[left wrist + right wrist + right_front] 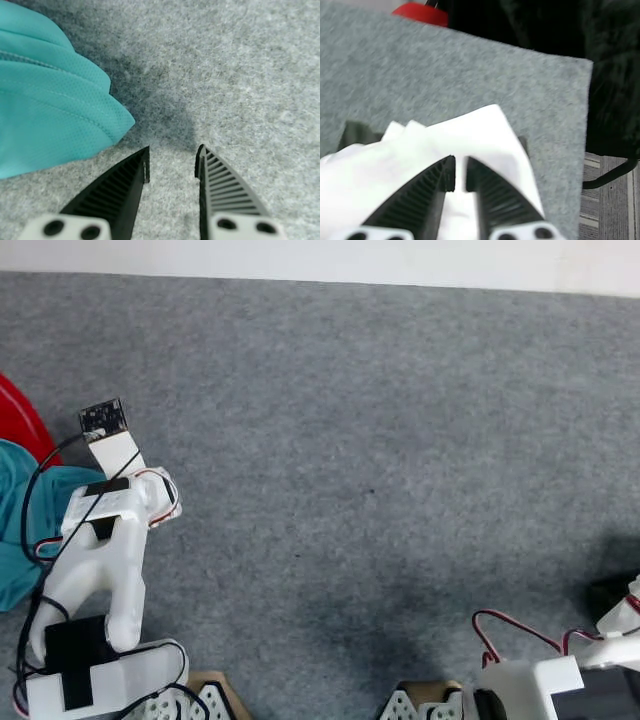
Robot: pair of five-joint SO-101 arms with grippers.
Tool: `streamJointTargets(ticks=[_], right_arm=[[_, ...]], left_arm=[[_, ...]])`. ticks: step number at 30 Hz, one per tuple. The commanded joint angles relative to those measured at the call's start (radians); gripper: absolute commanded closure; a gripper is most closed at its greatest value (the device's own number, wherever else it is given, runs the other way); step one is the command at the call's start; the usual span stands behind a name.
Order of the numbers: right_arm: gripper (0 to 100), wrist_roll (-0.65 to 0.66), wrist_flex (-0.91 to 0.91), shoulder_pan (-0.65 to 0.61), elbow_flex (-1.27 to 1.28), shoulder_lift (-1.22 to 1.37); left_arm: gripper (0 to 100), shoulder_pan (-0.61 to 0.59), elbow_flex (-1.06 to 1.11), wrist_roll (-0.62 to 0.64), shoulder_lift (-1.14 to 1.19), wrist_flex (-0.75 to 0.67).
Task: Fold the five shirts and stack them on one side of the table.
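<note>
At the grey table's [400, 440] near right corner I see my right gripper [459, 167] with its jaws drawn almost together, just over a bunched white shirt [485, 135] lying by the table's edge. At the table's left side my left gripper [172, 155] hangs with jaws spread over bare felt, just beside a crumpled teal shirt [45, 100]. Past that, a red object [15, 420] sits at the table's left edge.

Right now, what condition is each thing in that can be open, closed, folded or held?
Left fingers: open, holding nothing.
Right fingers: almost fully closed, nothing between them.
Teal shirt: bunched up rather than neatly folded, lying loose beside the left fingers, not gripped.
</note>
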Motion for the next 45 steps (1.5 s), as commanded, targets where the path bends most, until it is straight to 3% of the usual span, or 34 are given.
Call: streamJointTargets(ticks=[1, 6, 11, 18, 21, 25, 29, 37, 41, 45], right_arm=[[99.3, 0.012, 0.021, -0.016, 0.015, -0.062], [99.3, 0.018, 0.124, -0.039, 0.059, -0.071], [99.3, 0.063, 0.364, -0.125, 0.076, -0.188], [99.3, 0.066, 0.552, -0.334, 0.271, -0.521], [99.3, 0.068, 0.556, -0.467, 0.455, -0.69], [99.0, 0.063, 0.553, -0.72, 0.711, -0.888], [99.0, 0.029, 0.542, -0.964, 0.898, -1.061], [98.9, -0.005, 0.412, -1.11, 1.075, -1.185], [98.9, 0.0, 0.369, -1.133, 1.148, -1.185], [98.9, 0.002, 0.369, -1.133, 1.152, -1.185]], left_arm=[[84, 0.021, -0.004, -0.008, -0.031, -0.012], [84, 0.021, -0.005, -0.008, -0.039, -0.012], [84, -0.002, -0.008, -0.006, -0.042, -0.011], [84, -0.239, -0.061, -0.005, -0.174, 0.028], [83, -0.34, -0.062, -0.014, -0.294, 0.061], [83, -0.456, -0.062, -0.147, -0.446, 0.141], [76, -0.542, -0.15, -0.19, -0.486, 0.276], [75, -0.599, -0.631, -0.282, -0.17, 0.818], [75, -0.659, -0.875, -0.282, 0.051, 0.928], [75, -0.717, -1.044, -0.281, 0.222, 0.942]])
